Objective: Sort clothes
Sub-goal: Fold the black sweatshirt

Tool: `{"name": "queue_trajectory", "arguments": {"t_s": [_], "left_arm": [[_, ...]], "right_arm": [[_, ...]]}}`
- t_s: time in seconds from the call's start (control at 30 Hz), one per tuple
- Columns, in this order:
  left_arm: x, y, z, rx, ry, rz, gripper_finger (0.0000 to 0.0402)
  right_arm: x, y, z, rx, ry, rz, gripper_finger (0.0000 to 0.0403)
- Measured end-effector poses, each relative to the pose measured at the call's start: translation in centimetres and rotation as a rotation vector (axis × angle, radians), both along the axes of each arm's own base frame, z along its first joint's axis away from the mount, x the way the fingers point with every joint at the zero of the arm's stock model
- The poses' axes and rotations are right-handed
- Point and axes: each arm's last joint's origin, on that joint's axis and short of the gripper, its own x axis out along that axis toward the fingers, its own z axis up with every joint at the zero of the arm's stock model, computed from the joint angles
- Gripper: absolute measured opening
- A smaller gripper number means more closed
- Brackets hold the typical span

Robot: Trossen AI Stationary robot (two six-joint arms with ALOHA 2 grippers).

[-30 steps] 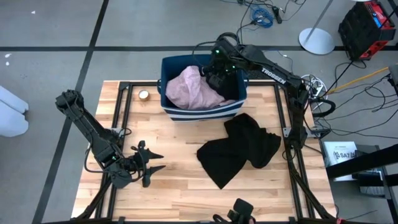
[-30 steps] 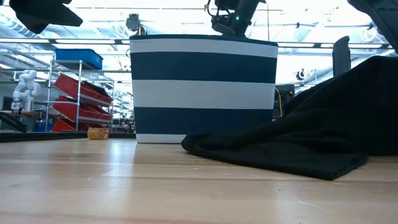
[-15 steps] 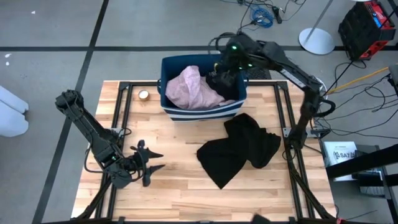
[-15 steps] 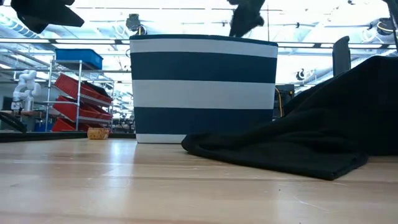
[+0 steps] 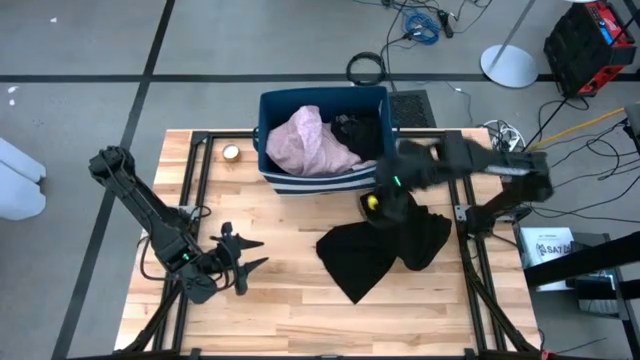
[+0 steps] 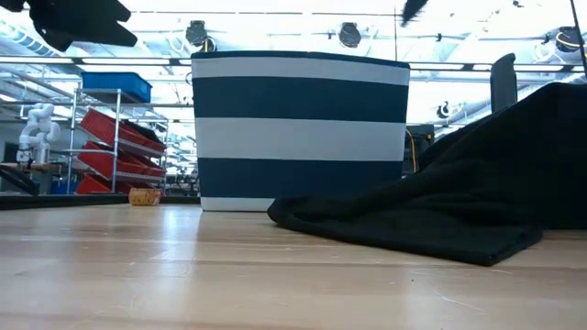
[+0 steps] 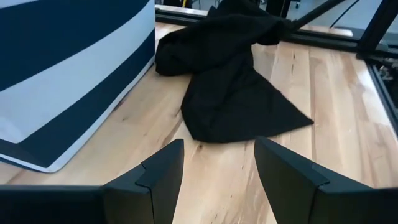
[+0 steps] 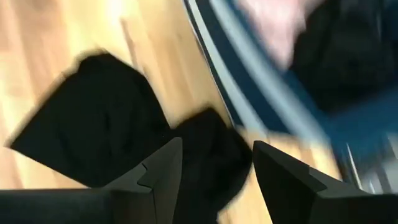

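Right gripper (image 5: 385,205) over the far edge of the black garment (image 5: 385,245), fingers apart, nothing held; apparently positioned for the next pick. Left gripper (image 5: 240,268) parked well above the table at near left, fingers apart, empty. Striped bin (image 5: 272,172) at far centre, holding one pink garment (image 5: 310,145) and dark clothing (image 5: 362,135) beside it, apparently sorted. Count: one black garment on table, one pink in bin, two grippers.

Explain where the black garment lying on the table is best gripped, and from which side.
Grip the black garment at the bunched, raised folds on the side nearest the bin, coming straight down from above. That heap probably gives more to pinch; the rest lies flat on the table.
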Motion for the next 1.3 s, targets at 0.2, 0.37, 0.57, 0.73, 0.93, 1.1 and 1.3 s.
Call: {"name": "queue_trajectory", "arguments": {"t_s": [0.2, 0.37, 0.57, 0.73, 0.93, 1.1, 1.3], "left_arm": [[0.4, -0.5, -0.9, 0.030, 0.027, 0.000, 0.0206], [0.8, -0.6, -1.2, 0.031, 0.027, 0.010, 0.0206], [1.4, 0.0, -1.2, 0.025, 0.024, 0.047, 0.0206], [2.0, 0.5, -1.2, 0.017, 0.033, 0.052, 0.0206], [2.5, 1.1, -1.2, 0.008, 0.052, 0.065, 0.0206], [2.8, 1.4, -1.3, 0.005, 0.080, 0.046, 0.0206], [2.9, 1.5, -1.3, 0.000, 0.092, 0.038, 0.0206]], "right_arm": [[-5.7, 3.4, -5.8, 0.044, 0.045, -0.239, 0.0184], [-9.8, 2.9, -10.6, 0.085, 0.127, -0.432, 0.0180], [-11.7, 2.1, -14.0, 0.097, 0.165, -0.524, 0.0179], [-11.3, 2.2, -14.3, 0.138, 0.111, -0.475, 0.0179], [-10.7, 2.3, -12.5, 0.154, 0.017, -0.451, 0.0178], [-10.4, 2.4, -11.2, 0.198, -0.001, -0.396, 0.0178], [-10.3, 2.5, -12.0, 0.191, 0.037, -0.334, 0.0178]]}}
